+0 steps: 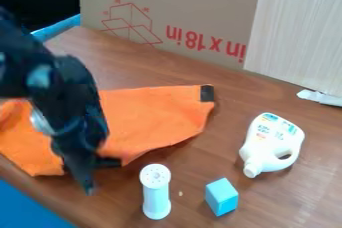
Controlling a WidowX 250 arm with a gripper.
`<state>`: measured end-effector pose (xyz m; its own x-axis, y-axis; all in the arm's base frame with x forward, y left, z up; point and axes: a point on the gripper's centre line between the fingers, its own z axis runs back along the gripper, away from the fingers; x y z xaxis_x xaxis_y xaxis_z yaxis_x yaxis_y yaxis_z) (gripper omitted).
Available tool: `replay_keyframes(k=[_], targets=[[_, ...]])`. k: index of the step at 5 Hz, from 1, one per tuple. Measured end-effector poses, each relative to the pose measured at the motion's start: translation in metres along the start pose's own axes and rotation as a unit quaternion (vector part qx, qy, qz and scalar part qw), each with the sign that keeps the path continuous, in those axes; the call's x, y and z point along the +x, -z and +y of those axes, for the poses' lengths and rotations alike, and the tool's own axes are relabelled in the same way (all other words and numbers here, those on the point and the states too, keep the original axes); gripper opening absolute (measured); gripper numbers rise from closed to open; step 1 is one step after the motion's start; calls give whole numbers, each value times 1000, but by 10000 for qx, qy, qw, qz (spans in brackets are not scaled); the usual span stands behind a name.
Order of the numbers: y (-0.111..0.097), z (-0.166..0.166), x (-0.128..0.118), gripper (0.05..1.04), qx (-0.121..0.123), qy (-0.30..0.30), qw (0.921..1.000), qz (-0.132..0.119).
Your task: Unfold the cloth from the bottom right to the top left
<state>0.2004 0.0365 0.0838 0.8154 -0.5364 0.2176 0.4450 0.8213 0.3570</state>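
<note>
Jaws of the black robot arm (70, 104), nearly shut, hold the near edge of the orange fabric cloth (150, 117) on the brown wooden counter (317, 157); lifting should pinch only the top layer, then travel low toward top left.

A fixed camera looks down at a slant, fairly close over the counter (200, 164), facing the upright cardboard (200, 2) along its far side.

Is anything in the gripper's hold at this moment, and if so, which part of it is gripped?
Yes: the gripper is closed on the near edge of the orange cloth.
</note>
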Motion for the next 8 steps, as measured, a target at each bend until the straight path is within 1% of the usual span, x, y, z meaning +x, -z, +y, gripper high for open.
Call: replay_keyframes(k=[1, 2, 3, 4, 5, 6, 7, 8], targets=[[-6, 21, 6, 68, -265, -340, 9990, 150], [-3, 63, 17, 68, -339, -876, 9942, 516], [3, 104, 27, 68, -589, -1511, 9833, 825], [5, 134, 35, 68, -579, -1831, 9761, 1017], [10, 157, 37, 68, -437, -2048, 9713, 1128], [19, 173, 37, 68, -323, -2165, 9677, 1252], [23, 192, 43, 68, -210, -2253, 9649, 1330], [26, 208, 50, 68, -233, -2350, 9606, 1469]])
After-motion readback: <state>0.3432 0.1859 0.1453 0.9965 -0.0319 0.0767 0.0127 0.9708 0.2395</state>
